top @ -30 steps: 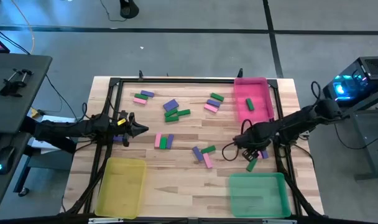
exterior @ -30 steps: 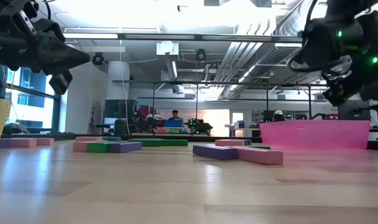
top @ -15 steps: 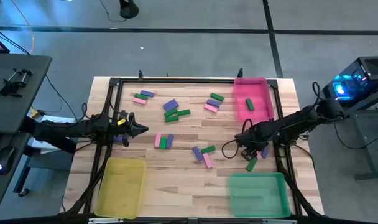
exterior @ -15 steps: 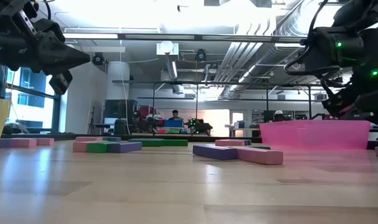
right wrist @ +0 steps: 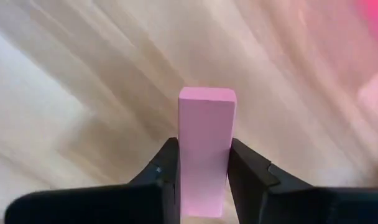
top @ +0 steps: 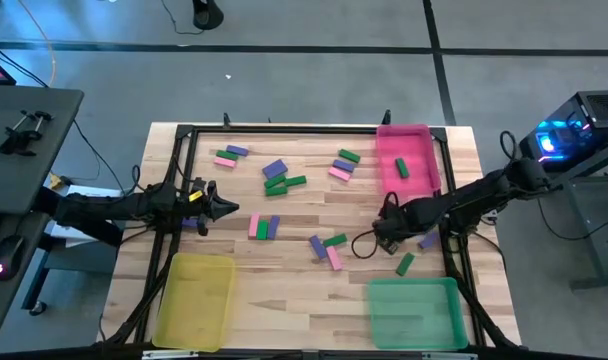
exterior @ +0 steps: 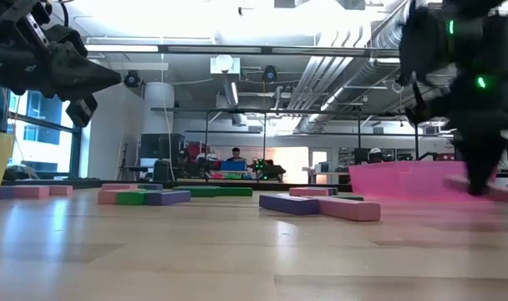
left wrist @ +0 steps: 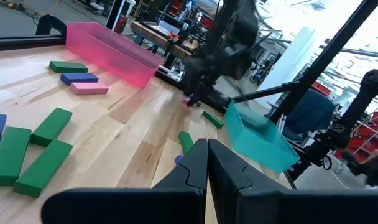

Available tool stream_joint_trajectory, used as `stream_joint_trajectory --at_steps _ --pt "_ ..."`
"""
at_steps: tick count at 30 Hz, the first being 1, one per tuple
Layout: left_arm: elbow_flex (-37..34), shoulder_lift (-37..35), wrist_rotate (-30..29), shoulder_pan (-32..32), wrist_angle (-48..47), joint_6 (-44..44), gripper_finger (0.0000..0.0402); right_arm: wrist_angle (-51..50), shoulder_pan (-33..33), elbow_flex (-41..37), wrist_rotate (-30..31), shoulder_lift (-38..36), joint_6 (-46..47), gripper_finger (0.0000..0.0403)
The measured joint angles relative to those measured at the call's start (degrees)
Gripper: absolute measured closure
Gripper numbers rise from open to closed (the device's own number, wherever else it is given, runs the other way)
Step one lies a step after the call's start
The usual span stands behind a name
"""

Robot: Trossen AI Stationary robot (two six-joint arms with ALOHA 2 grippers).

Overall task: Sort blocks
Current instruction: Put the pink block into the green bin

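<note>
Pink block [right wrist: 205, 149] sits pinched between the right end effector's [right wrist: 201, 180] fingers, near the bench's right edge by the pink tray [top: 406, 160]. Grip looks narrow, so a fast swing could twist it loose. Left end effector [top: 227, 208] is closed, empty, near the left edge.

Robotics lab — exposed ceiling ducts [exterior: 346, 63], distant desks with monitors [exterior: 233, 165], wooden table [top: 304, 300] on concrete floor

Pink block [right wrist: 204, 146] in the black right tool [right wrist: 204, 180]; green, pink, purple blocks [top: 276, 180] on pale wood-grain worktop [top: 284, 300]; trays yellow [top: 194, 300], green [top: 414, 312], pink [top: 405, 160].
</note>
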Motion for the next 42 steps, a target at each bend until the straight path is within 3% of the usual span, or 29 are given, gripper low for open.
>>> stream_joint_trajectory --at_steps 8,11,14,22,28,32,37,42 --pt "0.0 0.0 0.0 0.02 0.0 -0.09 0.0401 -2.02 11.43 15.96 7.57 0.02 -0.74 0.0332" --pt "0.0 0.0 0.0 0.02 0.0 -0.07 0.0401 -1.73 17.9 21.53 6.97 0.02 -1.98 0.0332" --pt "0.0 0.0 0.0 0.02 0.01 -0.06 0.0402 0.64 24.49 24.2 2.48 0.04 -1.47 0.0332" --pt "0.0 0.0 0.0 0.02 0.02 0.0 0.0402 6.12 36.59 18.3 -7.8 1.87 12.11 0.0325" --pt "0.0 0.0 0.0 0.0 0.04 -0.02 0.0401 19.38 37.43 10.24 -17.04 7.32 13.85 0.0322" --pt "0.0 0.0 -0.06 0.01 0.07 -0.02 0.0401 22.97 36.86 7.55 -22.72 12.18 13.12 0.032" --pt "0.0 0.0 -0.24 0.0 0.17 -0.02 0.0402 20.87 36.54 7.49 -21.12 15.86 14.65 0.0309" --pt "0.0 -0.01 -0.25 0.01 0.45 -0.02 0.0402 19.6 35.38 7.39 -21.25 15.6 15.23 0.0256"
